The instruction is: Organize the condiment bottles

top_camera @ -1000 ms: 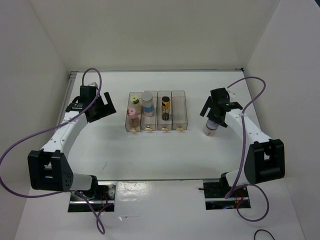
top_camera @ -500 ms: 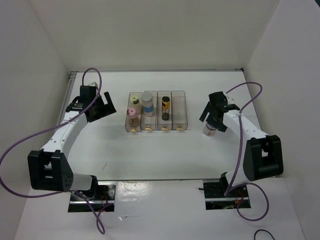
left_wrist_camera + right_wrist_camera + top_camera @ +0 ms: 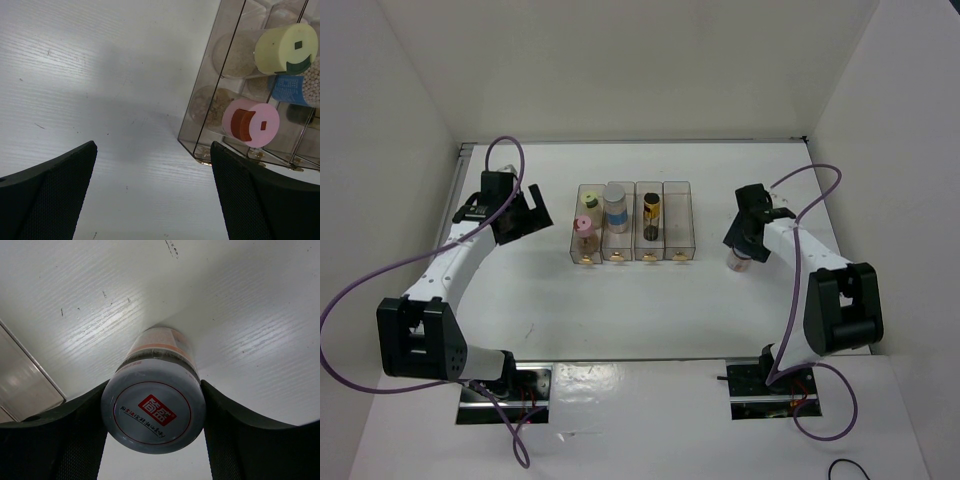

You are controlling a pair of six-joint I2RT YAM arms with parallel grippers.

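On the table right of the bins stands a white-lidded jar with a red mark [image 3: 154,410] [image 3: 737,262]. My right gripper [image 3: 155,386] [image 3: 745,240] is down over it, both fingers pressed against the sides of its lid. My left gripper [image 3: 152,145] [image 3: 525,218] hangs open over bare table left of the bins. In the clear bins [image 3: 635,250] stand the yellow-green-capped jar [image 3: 286,49] [image 3: 591,200], the pink-capped jar [image 3: 250,122] [image 3: 584,224], the blue-banded jar [image 3: 615,205] and the slim dark brown jar [image 3: 651,212].
Four narrow clear bins sit side by side at the table's middle back, with the rightmost one [image 3: 678,232] nearest the right arm. White walls close in the table on the left, back and right. Purple cables loop from both arms.
My right gripper has come down over the white-lidded jar and closed its fingers onto the lid. The left arm has not moved.
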